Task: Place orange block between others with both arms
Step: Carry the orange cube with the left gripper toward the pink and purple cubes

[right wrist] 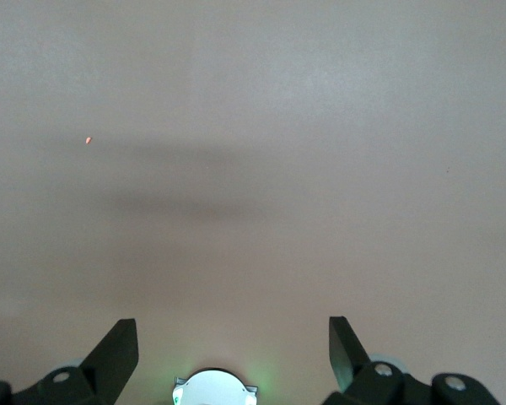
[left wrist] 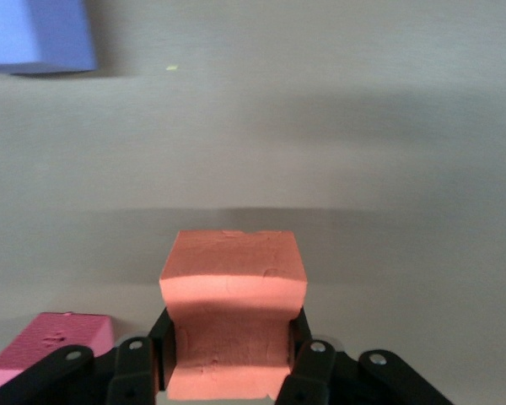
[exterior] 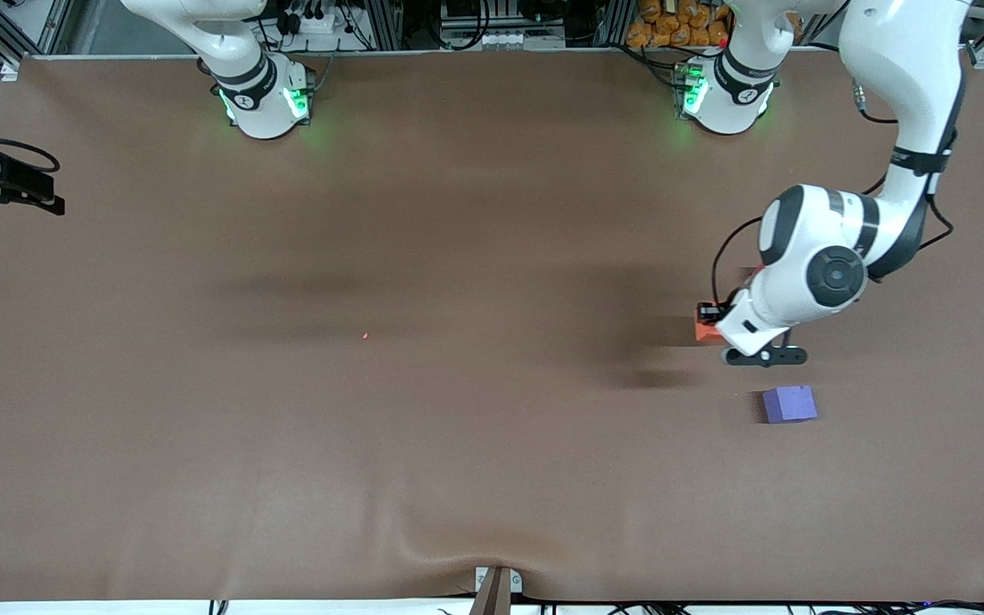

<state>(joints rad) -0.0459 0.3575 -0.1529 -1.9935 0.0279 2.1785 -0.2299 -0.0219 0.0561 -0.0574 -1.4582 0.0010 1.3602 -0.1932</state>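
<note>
Our left gripper (left wrist: 228, 371) clamps the small matte orange foam cube (left wrist: 230, 312) over the bench (exterior: 372, 427); squashed foam could rebound off-line between the pink cube (left wrist: 55, 346) and purple cube (exterior: 789, 404). Our right gripper (right wrist: 233, 342) waits, jaws wide.

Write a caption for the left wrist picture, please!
Left hand squeezes the orange block; pink cube and purple cube wait nearby.

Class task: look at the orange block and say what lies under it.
Held by the left gripper, the orange block hangs over bare brown table. The pink cube and purple cube lie off to its sides. The patch directly beneath is clear.
</note>
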